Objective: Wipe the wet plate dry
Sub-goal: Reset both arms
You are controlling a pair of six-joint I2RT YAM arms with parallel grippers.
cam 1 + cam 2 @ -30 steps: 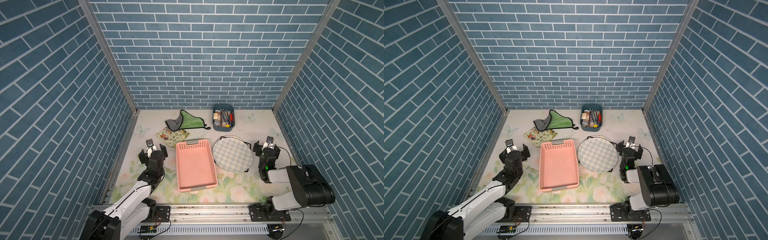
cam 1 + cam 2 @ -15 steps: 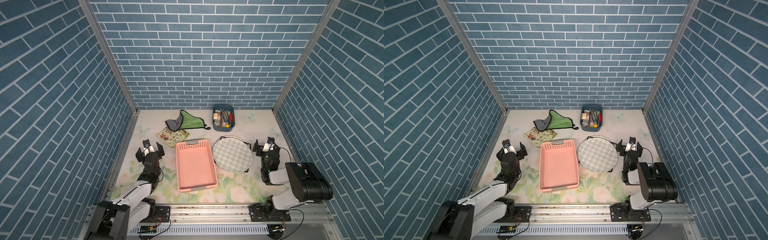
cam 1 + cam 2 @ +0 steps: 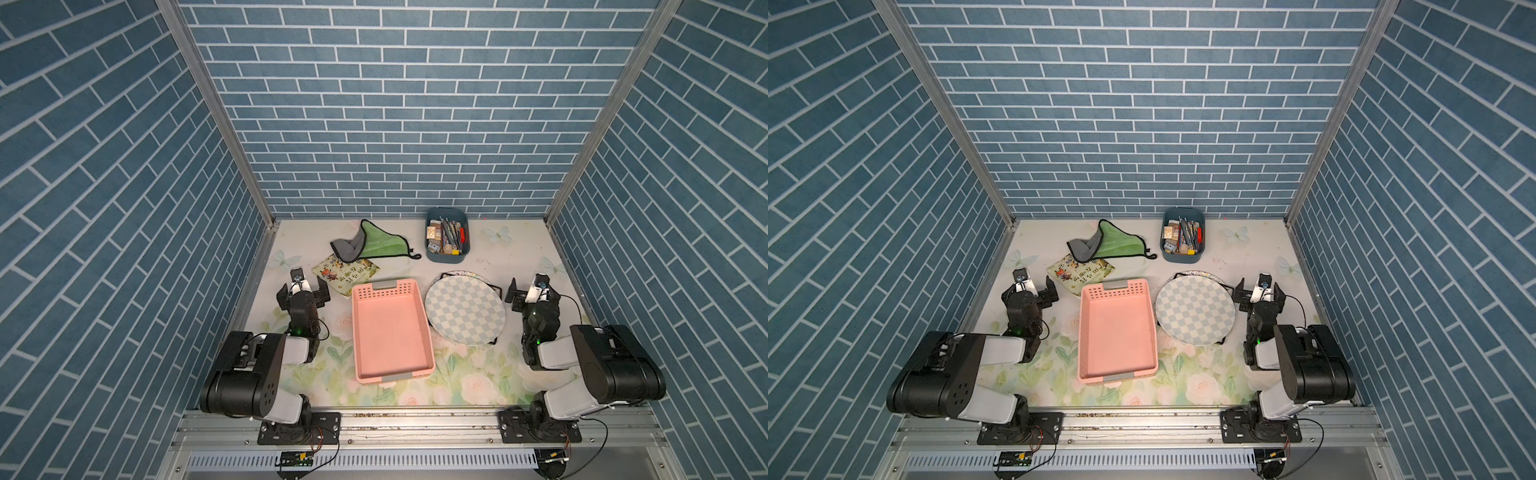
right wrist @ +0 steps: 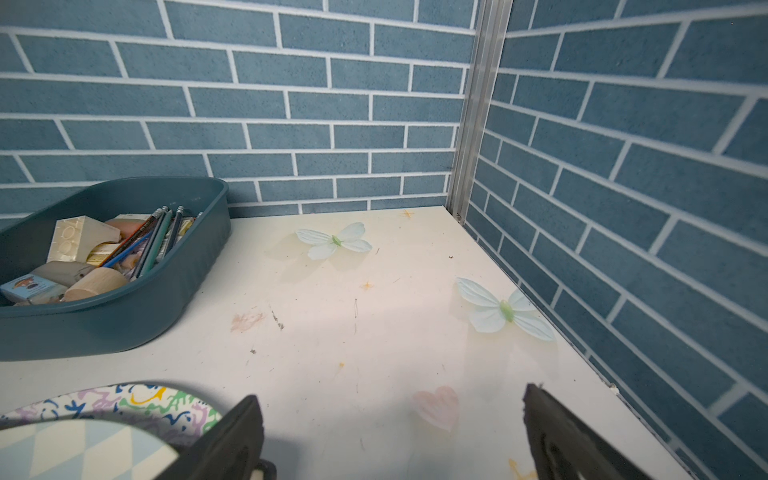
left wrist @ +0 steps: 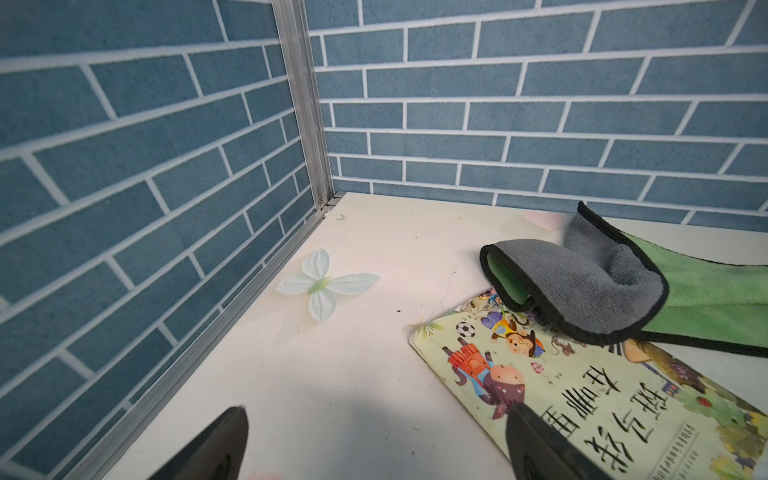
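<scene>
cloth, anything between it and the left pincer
Only the picture book, lying flat between the open left pincer and the cloth; the cloth's grey fold rests on the book's far corner. Nothing upright blocks a reach over it.

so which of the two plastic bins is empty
The pink rectangular plastic basket: its floor is bare, while the dark teal oval bin holds pencils and blocks.

Blue brick-patterned walls [image 3: 374, 124] enclose a pale floral tabletop [image 3: 457, 382].
</scene>
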